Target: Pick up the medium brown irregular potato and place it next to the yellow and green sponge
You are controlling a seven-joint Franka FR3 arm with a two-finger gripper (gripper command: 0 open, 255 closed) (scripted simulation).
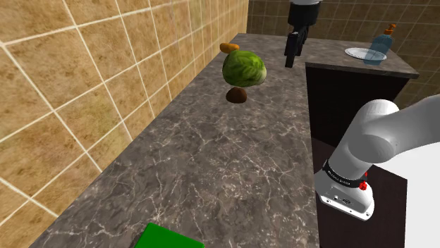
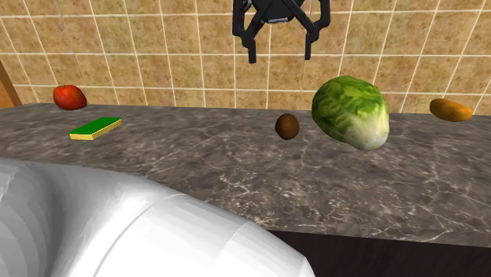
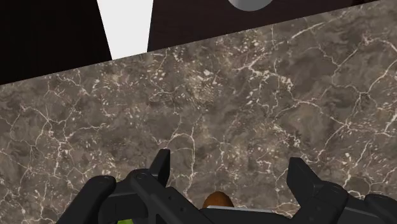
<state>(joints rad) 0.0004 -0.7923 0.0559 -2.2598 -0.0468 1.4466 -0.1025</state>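
Tool [image 2: 281, 53] hangs well above the bench [image 2: 197, 165], black fingers [image 2: 253, 53] spread wide, nothing between them. Seen from the shoulder view, the tool [image 1: 289, 62] sits high against the far end of the bench [image 1: 211, 169], pointing down. From the wrist view, the two fingers [image 3: 162, 164] frame the veined stone of the bench [image 3: 222, 95], tool [image 3: 230, 168] agape. Potato [image 2: 287, 126], small, brown and rounded, rests on the bench below the tool and a little to the second exterior view's right of it; apart from the fingers, untouched. Same potato [image 1: 237, 95] in the shoulder view lies just in front of a large green lettuce [image 1: 244, 69]; in the wrist view the potato [image 3: 218, 199] peeks up low between the fingers. Lettuce [image 2: 352, 110] sits just beside the potato, on the second exterior view's right. Beyond it, an orange vegetable [image 2: 451, 109] near the tiled wall [image 2: 157, 47]. Sponge [image 2: 96, 127], green on top with a yellow edge, lies flat well off to the second exterior view's left, far from the potato; a red fruit [image 2: 70, 97] behind it by the wall. White arm [image 1: 374, 141] rises at the shoulder view's lower right.
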